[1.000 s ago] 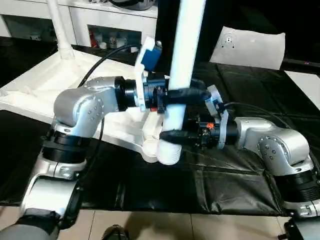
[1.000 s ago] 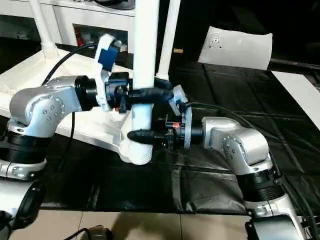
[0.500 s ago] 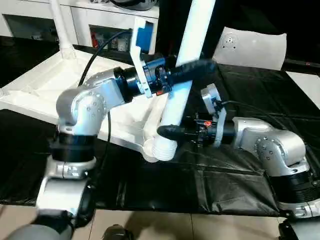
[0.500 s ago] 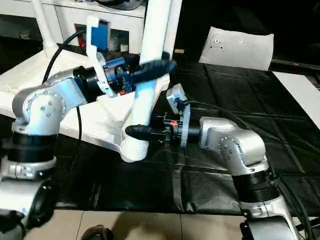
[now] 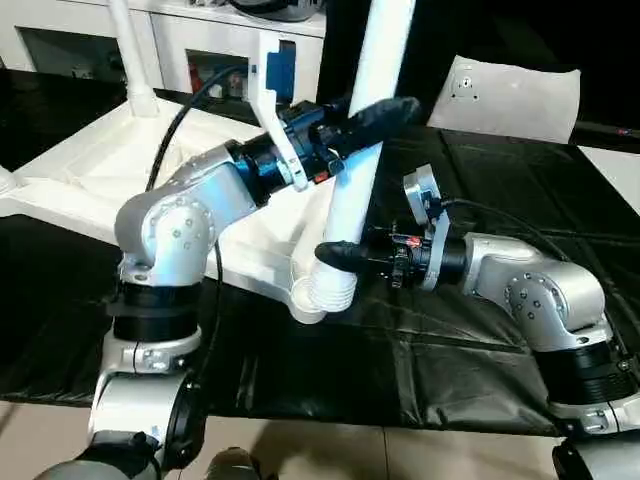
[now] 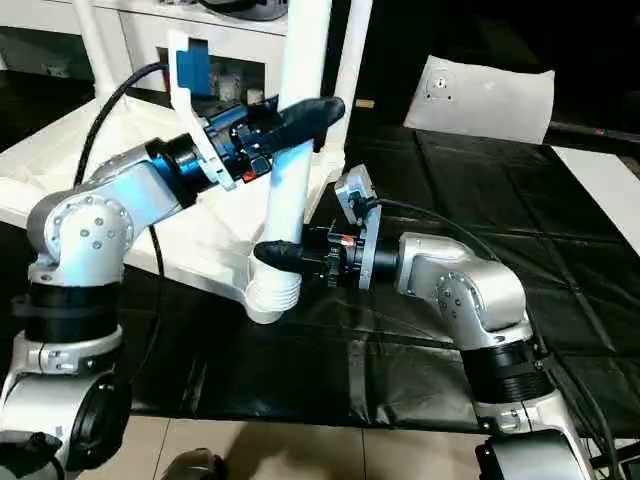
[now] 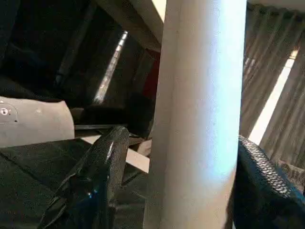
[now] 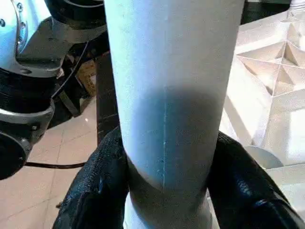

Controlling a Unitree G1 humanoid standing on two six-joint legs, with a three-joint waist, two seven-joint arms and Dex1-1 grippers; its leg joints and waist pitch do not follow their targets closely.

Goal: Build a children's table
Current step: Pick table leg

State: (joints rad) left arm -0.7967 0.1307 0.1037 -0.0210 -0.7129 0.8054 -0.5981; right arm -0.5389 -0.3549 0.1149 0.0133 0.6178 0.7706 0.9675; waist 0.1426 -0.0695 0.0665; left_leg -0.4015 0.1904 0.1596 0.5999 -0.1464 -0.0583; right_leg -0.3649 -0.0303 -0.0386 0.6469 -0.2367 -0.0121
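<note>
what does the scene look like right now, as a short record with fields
tabletop: white, upside down on the black mat, ribbed underside up
leg being fitted: upright, slightly tilted, base at the near corner socket
right end effector: shut on the leg low down, just above the socket
left end effector: higher on the same leg, fingers apart around it
other leg: standing in a far corner socket
background: flat white panel
</note>
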